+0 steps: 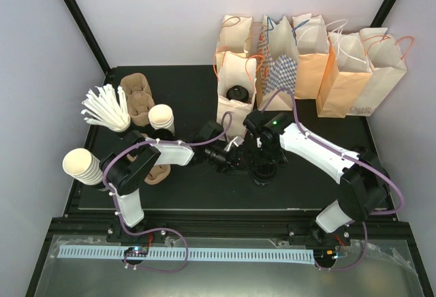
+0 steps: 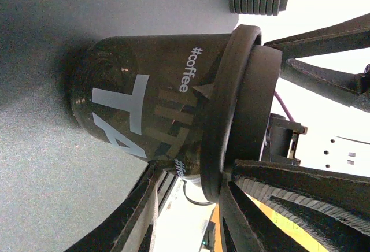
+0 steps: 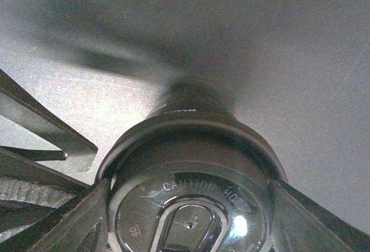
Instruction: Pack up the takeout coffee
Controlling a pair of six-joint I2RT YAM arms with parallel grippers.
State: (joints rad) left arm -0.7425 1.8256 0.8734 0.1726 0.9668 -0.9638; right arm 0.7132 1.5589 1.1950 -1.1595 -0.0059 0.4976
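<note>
Coffee cup (image 1: 264,172) is gripped at its black lid (image 3: 191,159) by the right end effector (image 3: 188,211), clenched from above; cup axis approx. vertical, over mid worktop (image 1: 191,195). Left end effector (image 1: 225,154) is seen partly closed, just beside cup. Open paper bag (image 1: 238,65) is found beyond, slightly left, so right arm is judged better placed.

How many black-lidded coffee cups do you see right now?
2. A lidded cup stands mid-table, under the arms. A second cup sits inside the open front bag. The other bags may hide more.
</note>
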